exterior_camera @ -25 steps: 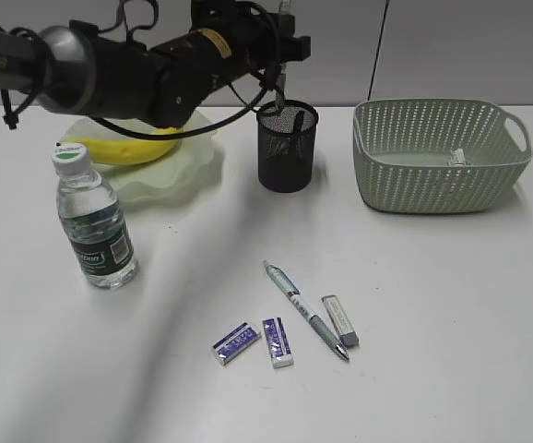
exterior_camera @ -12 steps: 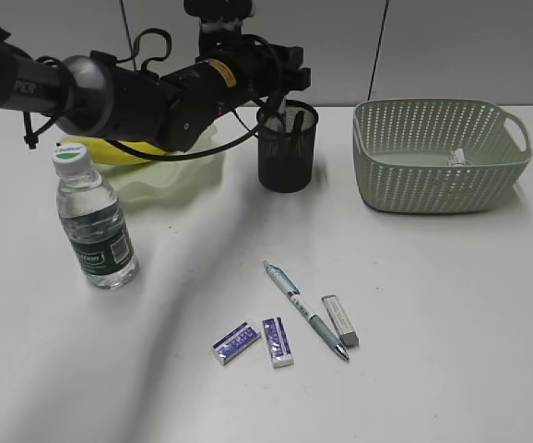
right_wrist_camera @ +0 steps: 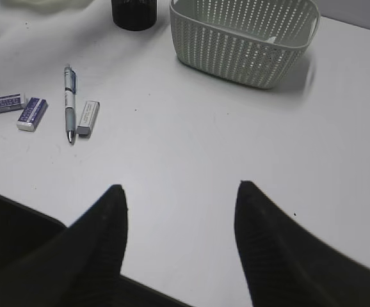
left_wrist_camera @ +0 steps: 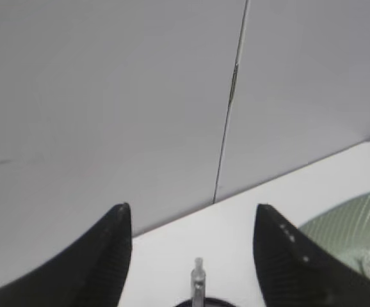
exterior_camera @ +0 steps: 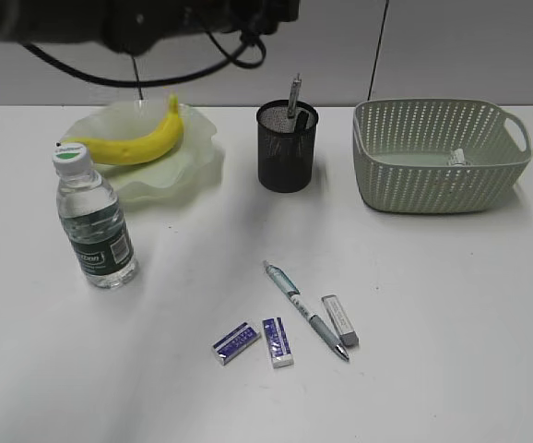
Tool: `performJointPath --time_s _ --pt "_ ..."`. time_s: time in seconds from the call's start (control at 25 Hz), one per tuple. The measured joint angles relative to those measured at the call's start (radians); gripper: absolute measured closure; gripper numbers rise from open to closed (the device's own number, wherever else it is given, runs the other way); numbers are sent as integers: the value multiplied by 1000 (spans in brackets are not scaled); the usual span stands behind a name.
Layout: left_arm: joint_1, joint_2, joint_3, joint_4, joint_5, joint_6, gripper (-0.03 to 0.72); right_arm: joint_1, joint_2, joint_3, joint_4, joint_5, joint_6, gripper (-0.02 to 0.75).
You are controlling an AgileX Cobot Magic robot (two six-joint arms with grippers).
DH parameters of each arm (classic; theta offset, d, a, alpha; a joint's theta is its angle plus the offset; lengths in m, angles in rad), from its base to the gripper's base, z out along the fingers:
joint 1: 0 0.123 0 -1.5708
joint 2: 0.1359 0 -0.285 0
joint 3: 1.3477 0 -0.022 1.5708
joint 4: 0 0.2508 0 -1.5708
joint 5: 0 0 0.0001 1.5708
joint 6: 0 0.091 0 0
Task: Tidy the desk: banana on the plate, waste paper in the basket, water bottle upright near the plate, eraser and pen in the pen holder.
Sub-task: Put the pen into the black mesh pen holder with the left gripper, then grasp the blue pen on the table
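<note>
The banana lies on the wavy green plate. The water bottle stands upright in front of the plate. The black mesh pen holder holds a pen, whose tip also shows in the left wrist view. A second pen and three erasers lie on the desk. The waste paper sits in the basket. My left gripper is open and empty, raised above the pen holder. My right gripper is open and empty over the near desk.
The left arm crosses the top left of the exterior view. In the right wrist view the basket, pen and erasers lie ahead of the right gripper. A wall stands behind the desk.
The left arm has lifted up and away from the pen holder, leaving a pen standing in it. The banana and plate are uncovered now.
</note>
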Motion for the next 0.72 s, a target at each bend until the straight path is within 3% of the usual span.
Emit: performJointPath --time_s 0.4,0.72 --pt "0 -434 0 20 806 0 250 0 0 0 0 0 0 307" --pt "0 -649 7 23 1321 0 323 0 0 0 0 0 0 307"
